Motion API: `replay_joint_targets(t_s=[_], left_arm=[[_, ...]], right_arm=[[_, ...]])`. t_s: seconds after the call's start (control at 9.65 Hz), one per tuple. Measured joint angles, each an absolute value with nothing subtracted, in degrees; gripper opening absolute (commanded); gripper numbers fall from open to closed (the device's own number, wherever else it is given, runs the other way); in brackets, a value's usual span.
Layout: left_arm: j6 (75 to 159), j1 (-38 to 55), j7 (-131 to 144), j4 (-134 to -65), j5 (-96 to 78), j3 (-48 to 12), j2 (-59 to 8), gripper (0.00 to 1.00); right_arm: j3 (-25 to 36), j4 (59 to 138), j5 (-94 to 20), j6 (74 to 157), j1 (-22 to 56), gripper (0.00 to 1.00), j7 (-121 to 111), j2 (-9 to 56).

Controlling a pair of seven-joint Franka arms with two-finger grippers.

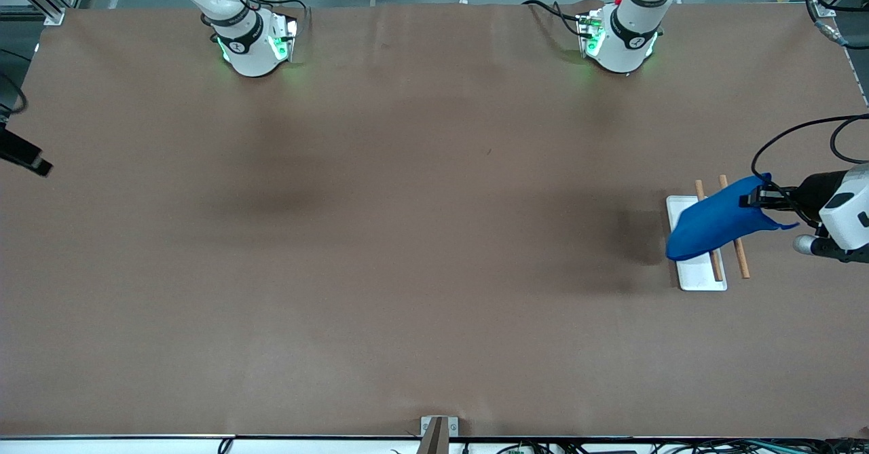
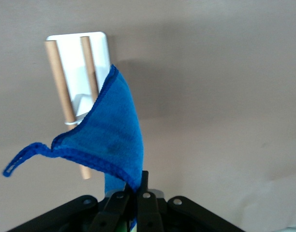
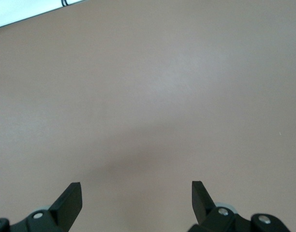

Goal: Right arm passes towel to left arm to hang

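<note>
The bright blue towel (image 1: 713,220) hangs from my left gripper (image 1: 755,199), which is shut on one corner of it over the rack at the left arm's end of the table. In the left wrist view the towel (image 2: 107,140) spreads out from the shut gripper (image 2: 138,186), with its loop tag (image 2: 12,166) trailing free. The rack has a white base (image 1: 699,274) and two wooden rods (image 1: 741,257). I cannot tell whether the towel touches the rods. My right gripper (image 3: 137,193) is open and empty over bare table.
The brown table top (image 1: 421,237) spreads wide between the arms. A dark part (image 1: 24,152) shows at the edge of the right arm's end. A small bracket (image 1: 438,433) sits at the table edge nearest the front camera.
</note>
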State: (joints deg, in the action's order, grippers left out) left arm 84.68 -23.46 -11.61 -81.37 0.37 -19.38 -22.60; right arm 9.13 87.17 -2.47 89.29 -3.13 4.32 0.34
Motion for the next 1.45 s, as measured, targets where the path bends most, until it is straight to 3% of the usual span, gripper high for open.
replay_joint_targets(t_s=[1.45], left_arm=[[87.36,-27.02,-21.79,-81.13,15.71,-19.08,-27.34,0.0]], right_arm=[[6.72,87.15,2.32,86.14,-1.68,1.0,2.14,-2.09]])
